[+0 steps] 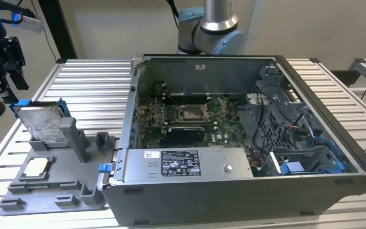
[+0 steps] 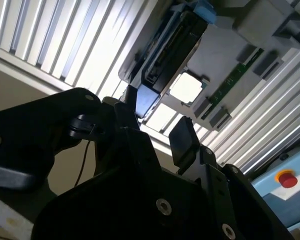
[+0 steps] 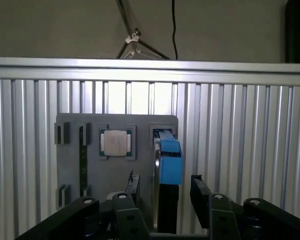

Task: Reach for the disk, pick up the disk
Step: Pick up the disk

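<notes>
A ribbed aluminium desk carries everything. An open computer case lies on it, well away from the fingers toward the exterior view's right. Its motherboard faces up, and a grey power supply box sits along its near wall. The arm's base stands behind the case.

A flat grey fixture tray rests on the desk directly beneath the fingers. The black gripper hangs over the tray's far end, and its fingers are spread apart with nothing between the pads.

The disk stands on edge in a slot of the tray, leaning slightly, with its labelled face showing in the exterior view. It is just below the fingertips and clear of them. The first wrist view shows the disk edge-on, blue rail uppermost, lined up with the gap between the two fingers. In the second wrist view the disk lies just beyond the fingertips.

A square silver processor chip lies flat in a tray pocket beside the disk, off to one side of the fingers and farther from them. A green memory stick sits in a slot beyond the chip.
</notes>
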Tool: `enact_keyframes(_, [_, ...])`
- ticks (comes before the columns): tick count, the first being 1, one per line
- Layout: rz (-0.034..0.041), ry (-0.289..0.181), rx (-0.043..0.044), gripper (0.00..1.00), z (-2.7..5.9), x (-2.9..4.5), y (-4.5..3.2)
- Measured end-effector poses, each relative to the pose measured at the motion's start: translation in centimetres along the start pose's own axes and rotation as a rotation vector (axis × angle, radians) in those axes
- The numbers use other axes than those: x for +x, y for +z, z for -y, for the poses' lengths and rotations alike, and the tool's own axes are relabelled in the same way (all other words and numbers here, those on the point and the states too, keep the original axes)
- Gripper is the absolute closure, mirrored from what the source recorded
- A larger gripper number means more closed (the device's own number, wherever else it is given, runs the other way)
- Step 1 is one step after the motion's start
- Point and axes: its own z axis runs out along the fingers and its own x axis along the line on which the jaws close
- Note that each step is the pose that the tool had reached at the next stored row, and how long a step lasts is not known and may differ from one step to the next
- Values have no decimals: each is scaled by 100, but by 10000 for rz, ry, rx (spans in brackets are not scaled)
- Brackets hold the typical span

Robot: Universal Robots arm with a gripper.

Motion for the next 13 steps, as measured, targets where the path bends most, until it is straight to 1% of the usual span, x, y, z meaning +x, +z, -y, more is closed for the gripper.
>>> enact_keyframes(13, [-18, 65, 1, 0, -17, -15, 239])
